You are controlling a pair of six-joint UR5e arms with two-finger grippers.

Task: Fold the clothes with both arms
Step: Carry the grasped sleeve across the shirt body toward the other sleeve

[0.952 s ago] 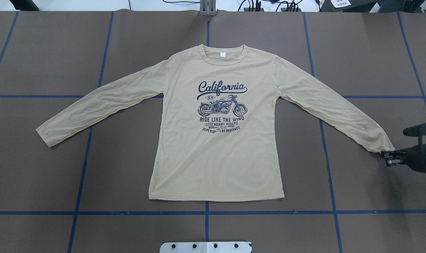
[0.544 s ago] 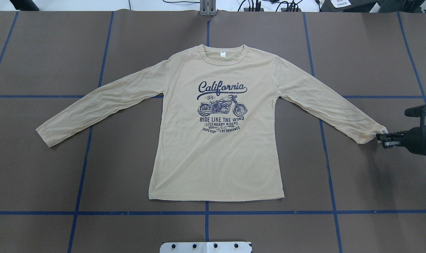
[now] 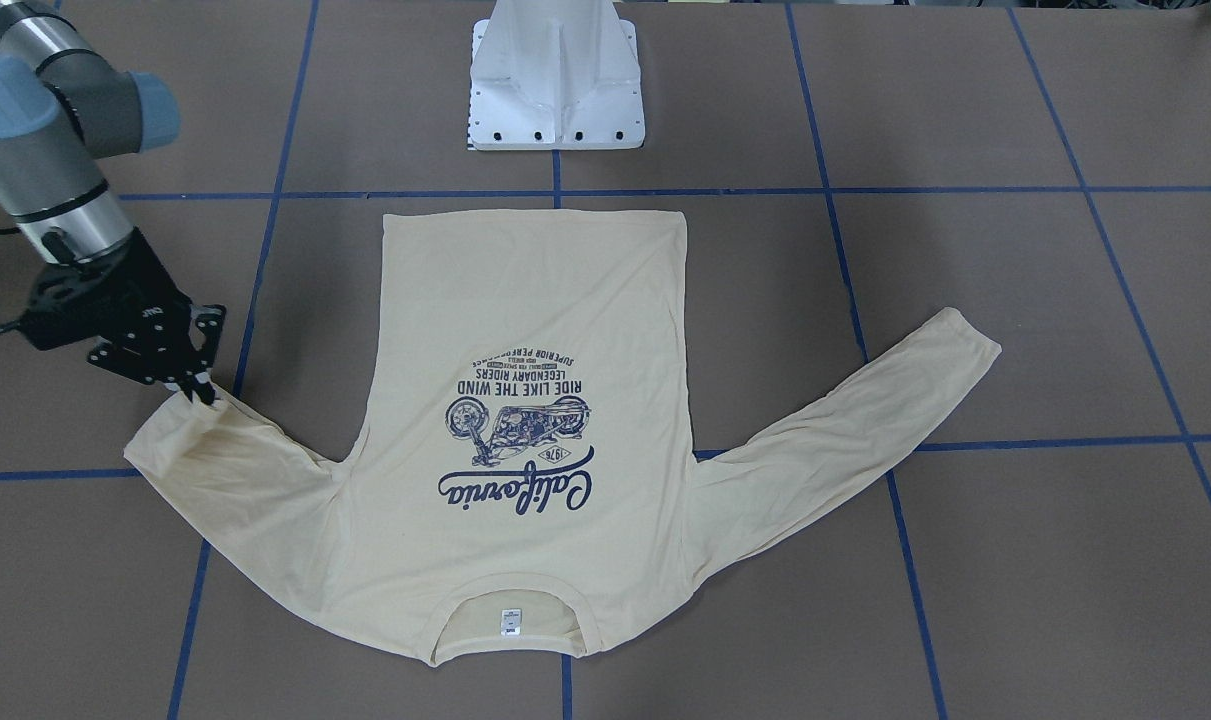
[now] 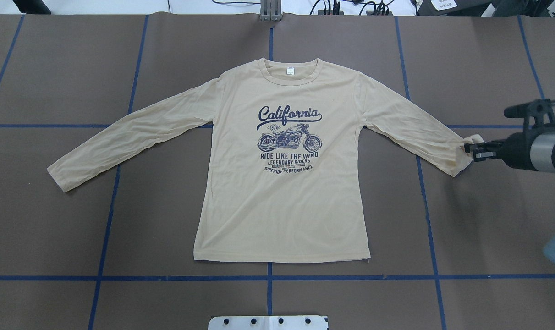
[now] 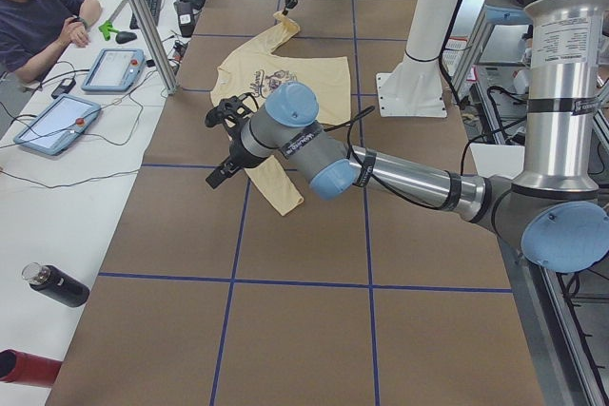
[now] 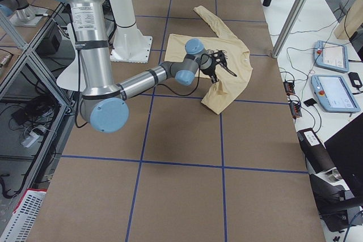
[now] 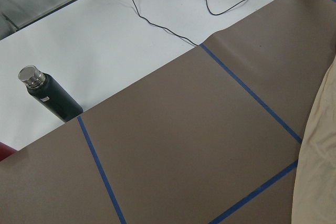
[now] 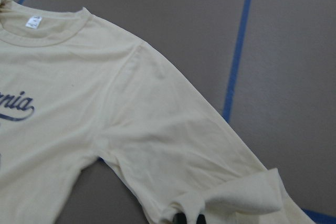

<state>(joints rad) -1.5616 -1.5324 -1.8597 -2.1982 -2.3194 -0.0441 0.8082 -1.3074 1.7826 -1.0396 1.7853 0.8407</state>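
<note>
The cream-yellow clothes (image 4: 282, 201), a long-sleeved shirt with a navy "California" print, lie flat and print-up on the brown table, collar away from the robot. My right gripper (image 4: 469, 149) is shut on the cuff of the sleeve on that side, which is lifted and curled back over itself (image 3: 203, 393). The right wrist view shows that sleeve (image 8: 173, 145) bunched at the dark fingertips (image 8: 181, 219). The other sleeve (image 4: 121, 137) lies stretched out flat. My left gripper (image 5: 217, 178) appears only in the exterior left view, hovering beside that sleeve's cuff (image 5: 285, 199); I cannot tell its state.
The white pedestal base (image 3: 555, 80) stands just behind the shirt's hem. Blue tape lines (image 4: 268, 277) grid the table. A black bottle (image 7: 50, 95) stands on the white side bench beyond the table's left end. A seated person (image 5: 38, 16) and tablets (image 5: 114, 68) are there too.
My right gripper has carried the sleeve cuff away from the robot and inward toward the shirt body. The sleeve end has lifted and started folding over. The rest of the shirt has not moved.
</note>
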